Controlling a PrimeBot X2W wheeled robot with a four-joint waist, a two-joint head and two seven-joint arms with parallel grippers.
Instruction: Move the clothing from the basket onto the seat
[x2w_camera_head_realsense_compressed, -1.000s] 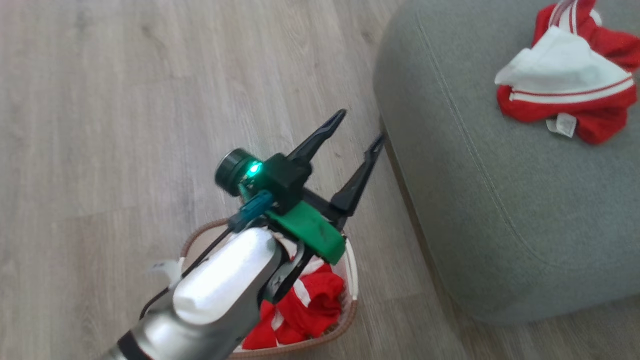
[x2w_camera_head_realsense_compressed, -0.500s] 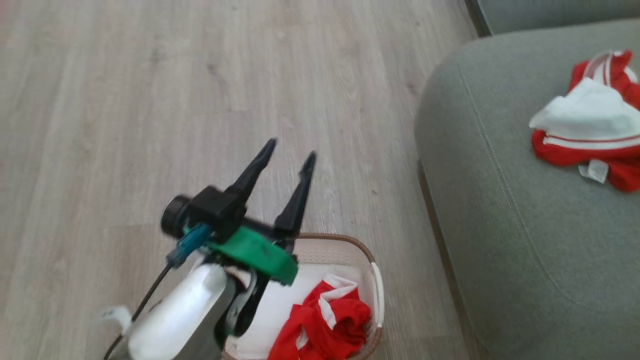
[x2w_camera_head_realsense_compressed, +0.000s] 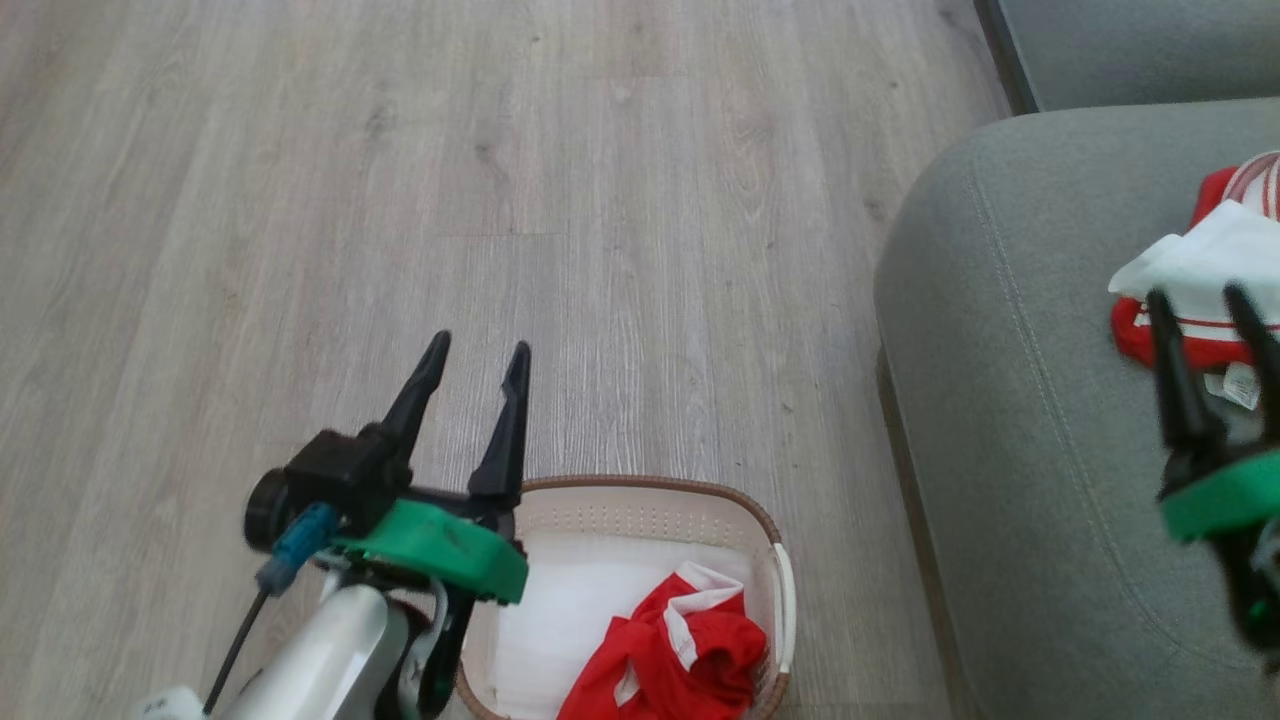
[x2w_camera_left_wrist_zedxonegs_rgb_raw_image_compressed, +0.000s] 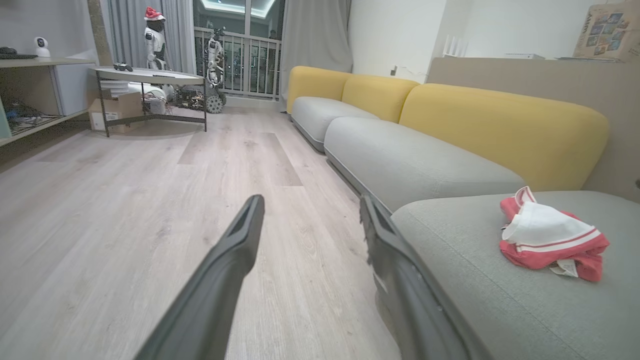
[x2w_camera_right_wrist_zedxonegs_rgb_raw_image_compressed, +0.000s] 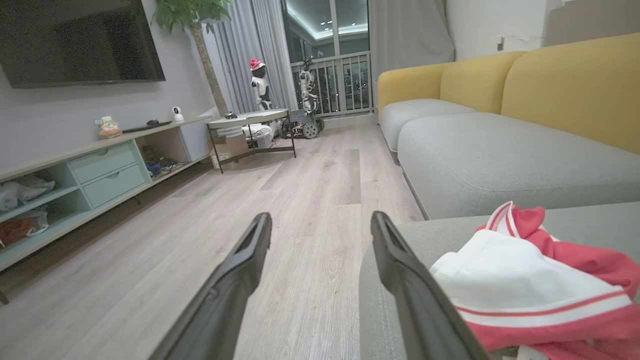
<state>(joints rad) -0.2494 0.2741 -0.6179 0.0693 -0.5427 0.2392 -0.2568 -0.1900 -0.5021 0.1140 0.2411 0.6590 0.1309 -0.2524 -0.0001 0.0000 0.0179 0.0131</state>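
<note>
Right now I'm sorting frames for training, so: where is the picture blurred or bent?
Head view: the right gripper is smeared at the edge, the basket sharp. Left wrist view: wide-angle stretch, fingers soft. Right wrist view: near clothing slightly soft.

Red garments (x2w_camera_head_realsense_compressed: 680, 660), a brown-rimmed white basket (x2w_camera_head_realsense_compressed: 640, 520), a grey-green seat (x2w_camera_head_realsense_compressed: 1000, 400).
The garments had white stripes and trim; the floor (x2w_camera_head_realsense_compressed: 500, 200) was pale grey wood-grain.

No legible text is noted; the white tag (x2w_camera_left_wrist_zedxonegs_rgb_raw_image_compressed: 564, 268) on the clothing (x2w_camera_left_wrist_zedxonegs_rgb_raw_image_compressed: 547, 237) is too small to be read.
</note>
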